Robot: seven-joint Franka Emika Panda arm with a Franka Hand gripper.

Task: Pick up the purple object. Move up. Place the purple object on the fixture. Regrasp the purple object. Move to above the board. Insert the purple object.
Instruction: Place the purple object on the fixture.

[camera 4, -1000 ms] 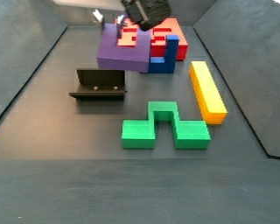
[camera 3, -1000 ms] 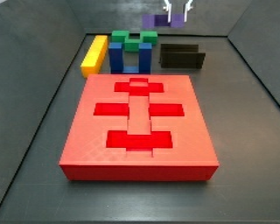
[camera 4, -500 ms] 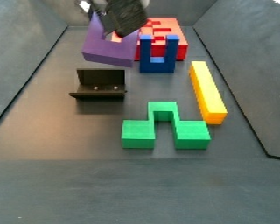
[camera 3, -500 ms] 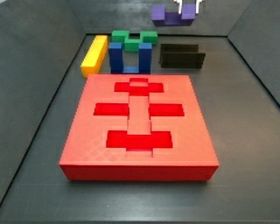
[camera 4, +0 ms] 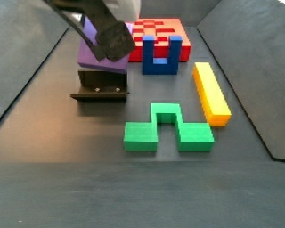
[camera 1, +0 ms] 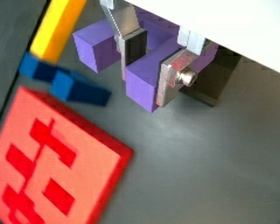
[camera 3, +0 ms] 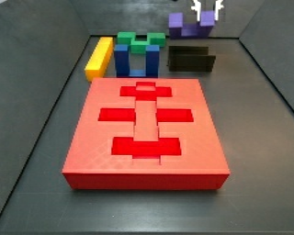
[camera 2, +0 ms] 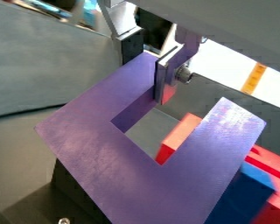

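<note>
Carried sideways since a second ago: purple object (camera 4: 97, 49), clamped in the gripper (camera 1: 153, 59) jaws, now hanging just above the fixture (camera 4: 100, 86), so set-down looks next. Gap above fixture clear in a side view; wrist views instead show silver fingers (camera 2: 170, 73) pinching one prong, contact probably not yet made

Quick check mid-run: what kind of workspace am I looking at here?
Probably a lab test cell for block insertion: a dark walled tabletop holds a large flat red recessed board and a small dark fixture, above which the gripper holds the purple U-shaped plastic block.
</note>
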